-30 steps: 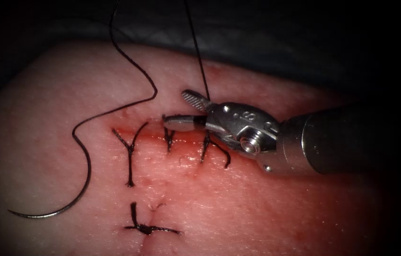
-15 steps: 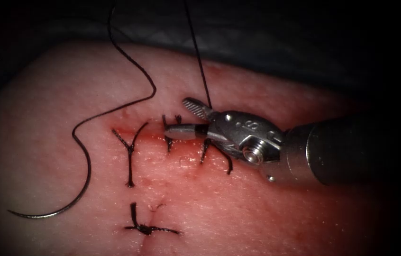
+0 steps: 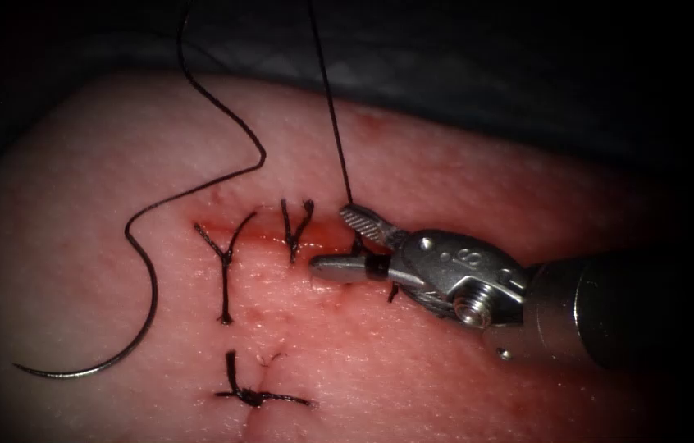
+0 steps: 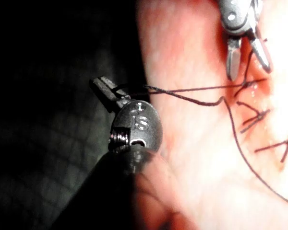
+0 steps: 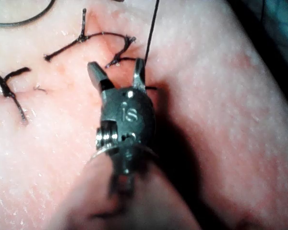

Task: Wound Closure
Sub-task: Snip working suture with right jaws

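Right tool (image 3: 345,242): jaws spread wide in a V, nothing held between them. It lies over the cut (image 3: 269,234) at its right end; one jaw points left along the cut line, the other angles up beside a taut strand. In the right wrist view the same tool (image 5: 117,74) shows both jaws parted, with the strand running just beside one jaw; whether they touch cannot be told.

Left tool (image 4: 105,91): jaws closed on the thread (image 4: 192,91), off the edge of the tissue (image 4: 192,143) against the dark background. From that grip the thread runs tight across to the cut, near the right tool's tips (image 4: 247,55).

Thread (image 3: 331,107) in the endoscope view: one straight strand comes down from above to the right end of the cut. A second strand (image 3: 224,107) snakes down left of the cut and joins the needle.

Needle (image 3: 130,328): lies free on the tissue (image 3: 462,164), well left of the cut and below its level, not in the tissue, held by neither tool.

Stitches: a Y-shaped one (image 3: 226,254) across the cut's left part, a short V (image 3: 294,230) just left of the right tool's tips, a knotted one (image 3: 253,394) below the cut. Red fluid (image 3: 265,234) along the cut line.
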